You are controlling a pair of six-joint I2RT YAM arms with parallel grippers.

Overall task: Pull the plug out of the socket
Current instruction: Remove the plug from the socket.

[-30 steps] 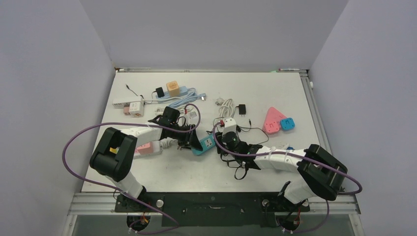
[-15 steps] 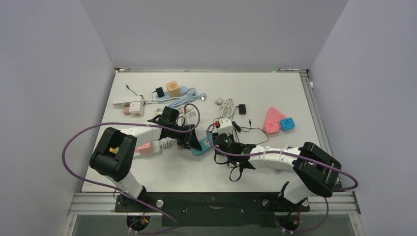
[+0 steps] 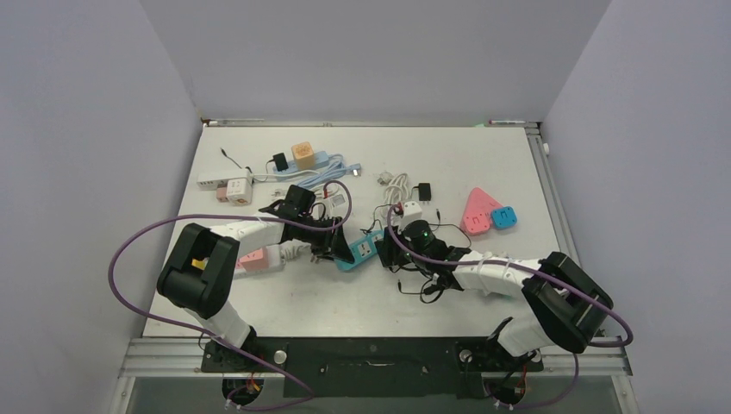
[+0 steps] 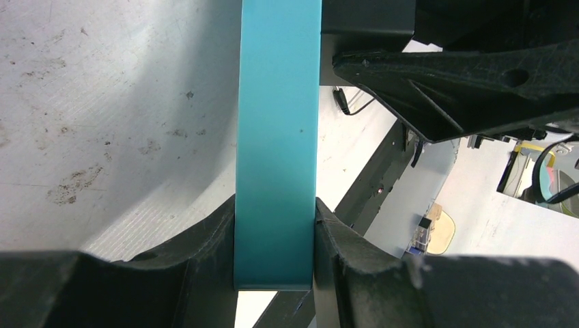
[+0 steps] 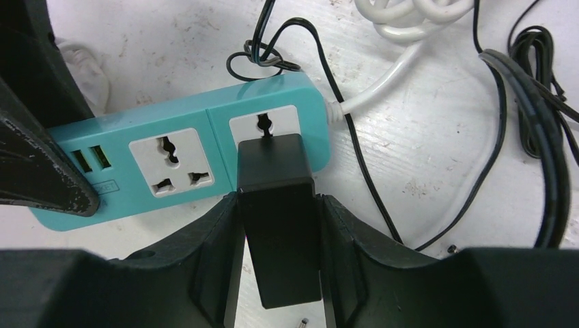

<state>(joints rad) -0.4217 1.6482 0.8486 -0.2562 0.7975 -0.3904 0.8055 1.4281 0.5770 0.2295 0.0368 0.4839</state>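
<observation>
Nearest, in the right wrist view: clamped tight on the black plug (image 5: 276,225) with the right gripper (image 5: 276,205), over the end socket (image 5: 263,126) of the teal power strip (image 5: 171,160). Tiny marking under the USB ports (image 5: 92,160), too small to read. Farther off: pinched on the strip's narrow edge with the left gripper (image 4: 275,212), mid-front on the white table (image 3: 483,164).

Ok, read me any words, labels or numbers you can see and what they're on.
None reads clearly.
Small print on the teal power strip, below its USB ports: partly hidden, too small to read.
On the black plug: no marking shows.
</observation>
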